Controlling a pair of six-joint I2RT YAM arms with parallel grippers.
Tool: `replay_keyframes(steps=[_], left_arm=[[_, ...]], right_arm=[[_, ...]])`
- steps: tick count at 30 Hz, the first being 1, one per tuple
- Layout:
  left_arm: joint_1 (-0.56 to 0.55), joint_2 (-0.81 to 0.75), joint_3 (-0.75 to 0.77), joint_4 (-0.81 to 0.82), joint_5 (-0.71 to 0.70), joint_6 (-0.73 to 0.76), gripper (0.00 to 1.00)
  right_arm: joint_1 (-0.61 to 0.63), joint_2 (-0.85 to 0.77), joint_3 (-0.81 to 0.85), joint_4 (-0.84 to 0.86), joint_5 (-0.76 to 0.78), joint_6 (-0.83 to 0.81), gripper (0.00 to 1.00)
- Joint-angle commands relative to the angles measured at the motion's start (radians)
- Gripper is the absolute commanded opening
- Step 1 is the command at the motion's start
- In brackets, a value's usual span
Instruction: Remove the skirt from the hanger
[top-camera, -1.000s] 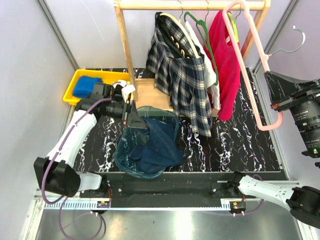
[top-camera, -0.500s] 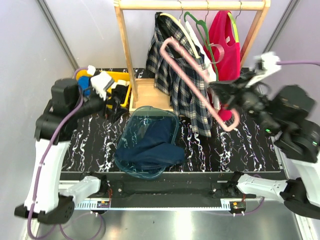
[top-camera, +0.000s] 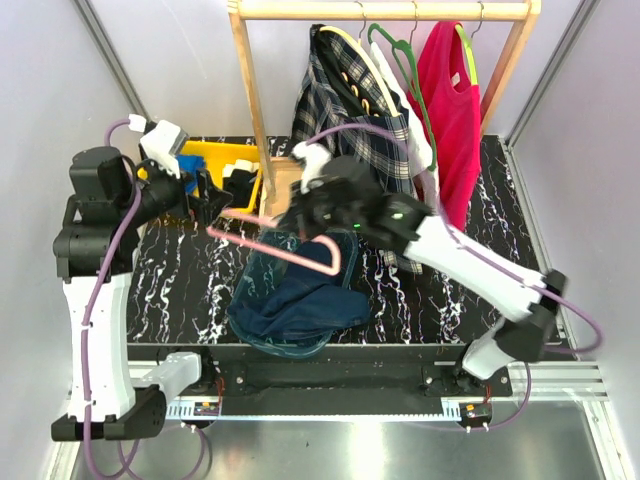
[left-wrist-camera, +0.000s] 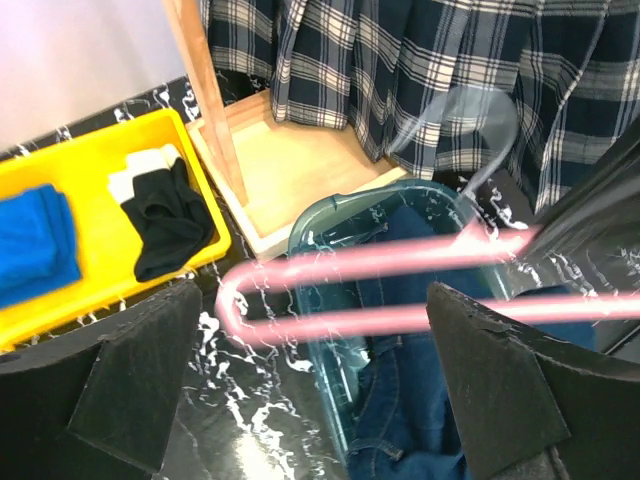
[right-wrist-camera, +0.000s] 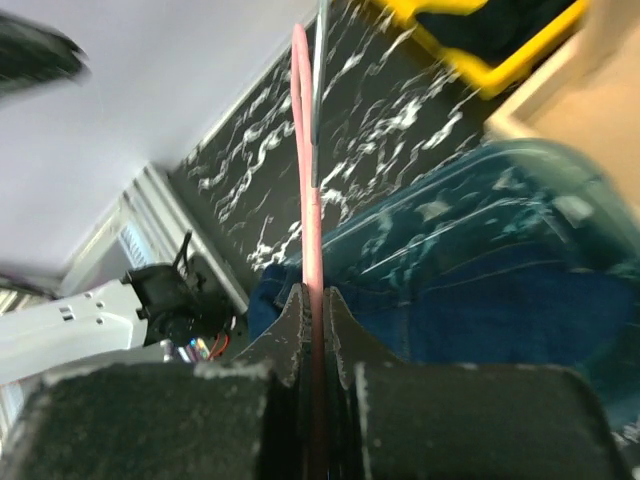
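Swung leftward, right end effector (right-wrist-camera: 312, 300) clamps pink hanger (left-wrist-camera: 380, 260) above basket (left-wrist-camera: 345, 195) rim; left end effector (left-wrist-camera: 315, 370) gapes.

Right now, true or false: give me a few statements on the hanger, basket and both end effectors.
The right end effector is shut on the pink hanger. True.
A skirt hangs on the pink hanger. False: it is bare.
The left end effector is shut. False: it is open, holding nothing.
A dark blue garment lies in the teal basket. True.
The yellow bin is empty. False: it holds a blue cloth and a black item.
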Motion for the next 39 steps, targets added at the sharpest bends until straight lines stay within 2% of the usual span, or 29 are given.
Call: replay_keyframes(steps=[1, 6, 9, 16, 20, 22, 26, 33, 34, 36, 38, 39], left_arm=[[0.052, 0.008, 0.064, 0.018, 0.101, -0.055, 0.99], [0.093, 0.008, 0.1, 0.024, 0.178, -0.107, 0.99], [0.105, -0.003, 0.097, 0.062, 0.216, -0.15, 0.99], [0.127, 0.023, 0.116, 0.082, 0.302, -0.266, 0.99], [0.13, 0.018, 0.135, 0.062, 0.319, -0.266, 0.99], [0.131, 0.017, 0.161, 0.038, 0.32, -0.263, 0.99], [0.131, 0.023, 0.216, -0.02, 0.31, -0.236, 0.99], [0.133, 0.02, 0.264, -0.074, 0.299, -0.222, 0.99], [0.133, 0.02, 0.262, -0.074, 0.3, -0.225, 0.99], [0.133, 0.023, 0.262, -0.074, 0.305, -0.231, 0.99], [0.133, 0.028, 0.262, -0.074, 0.307, -0.231, 0.99], [0.133, 0.031, 0.258, -0.074, 0.303, -0.226, 0.99]], right_arm=[[0.057, 0.081, 0.042, 0.172, -0.096, 0.033, 0.0], [0.062, 0.285, 0.098, 0.253, -0.169, 0.075, 0.0], [0.062, 0.431, 0.202, 0.284, -0.204, 0.093, 0.0], [0.062, 0.753, 0.544, 0.434, -0.254, 0.2, 0.0], [0.061, 0.984, 0.765, 0.434, -0.271, 0.225, 0.0], [0.057, 1.051, 0.868, 0.428, -0.269, 0.236, 0.0], [0.042, 1.166, 0.908, 0.468, -0.249, 0.278, 0.0], [0.03, 1.165, 0.764, 0.496, -0.226, 0.285, 0.0], [0.03, 1.163, 0.752, 0.485, -0.232, 0.286, 0.04], [0.031, 1.152, 0.699, 0.463, -0.248, 0.283, 0.22], [0.034, 1.102, 0.631, 0.468, -0.236, 0.276, 0.45], [0.033, 1.076, 0.55, 0.497, -0.232, 0.271, 0.48]])
